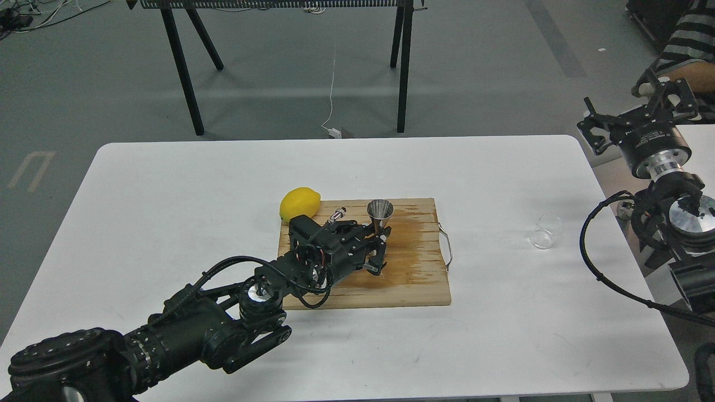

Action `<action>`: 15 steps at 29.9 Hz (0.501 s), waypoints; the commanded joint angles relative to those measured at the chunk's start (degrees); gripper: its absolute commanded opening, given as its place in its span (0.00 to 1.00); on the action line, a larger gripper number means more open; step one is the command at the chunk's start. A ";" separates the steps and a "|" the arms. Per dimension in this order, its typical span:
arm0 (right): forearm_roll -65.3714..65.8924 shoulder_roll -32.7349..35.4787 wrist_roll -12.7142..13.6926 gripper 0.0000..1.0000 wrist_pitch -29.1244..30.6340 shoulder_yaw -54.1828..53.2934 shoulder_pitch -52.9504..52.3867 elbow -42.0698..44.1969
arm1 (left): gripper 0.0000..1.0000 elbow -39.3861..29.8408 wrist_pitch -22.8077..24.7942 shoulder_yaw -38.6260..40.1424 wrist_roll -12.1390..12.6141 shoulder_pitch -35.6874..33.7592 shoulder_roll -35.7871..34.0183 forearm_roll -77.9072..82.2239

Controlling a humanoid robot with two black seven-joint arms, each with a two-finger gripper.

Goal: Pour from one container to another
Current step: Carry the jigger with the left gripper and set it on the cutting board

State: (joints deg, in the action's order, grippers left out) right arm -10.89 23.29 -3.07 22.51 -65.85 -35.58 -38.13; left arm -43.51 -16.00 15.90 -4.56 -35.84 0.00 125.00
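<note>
White bench (167,184) is carrying a wooden board (416,279); left tool (377,250), nearly closed, is holding the shiny steel hourglass jigger (380,214). Small clear glass cup (546,231), fragile and slippery, is sitting far right; right tool (634,117) is spread.

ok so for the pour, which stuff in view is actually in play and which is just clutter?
In play:
- glass cup, on the table right of the board
- steel jigger, upright in the left claw, above the board

Clutter:
- lemon
- wooden board
- right claw, off to the side, holding nothing
</note>
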 commanded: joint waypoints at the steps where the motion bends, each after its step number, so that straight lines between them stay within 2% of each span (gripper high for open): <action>1: 0.00 0.00 0.08 0.99 0.08 0.02 -0.01 -0.01 | 0.28 0.26 0.09 0.01 -0.71 0.25 0.00 0.00; 12: 0.00 0.00 -0.09 0.99 0.08 0.02 -0.10 -0.19 | 0.54 1.06 0.00 0.09 -1.06 0.51 0.00 0.00; 15: 0.00 0.00 -0.01 0.99 0.08 0.02 -0.19 -0.19 | 0.65 1.14 -0.35 0.09 -1.06 0.51 0.00 0.00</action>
State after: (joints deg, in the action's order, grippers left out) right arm -10.90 23.29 -3.09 22.59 -65.81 -35.69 -38.30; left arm -42.37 -16.00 16.00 -5.60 -35.28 0.00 125.00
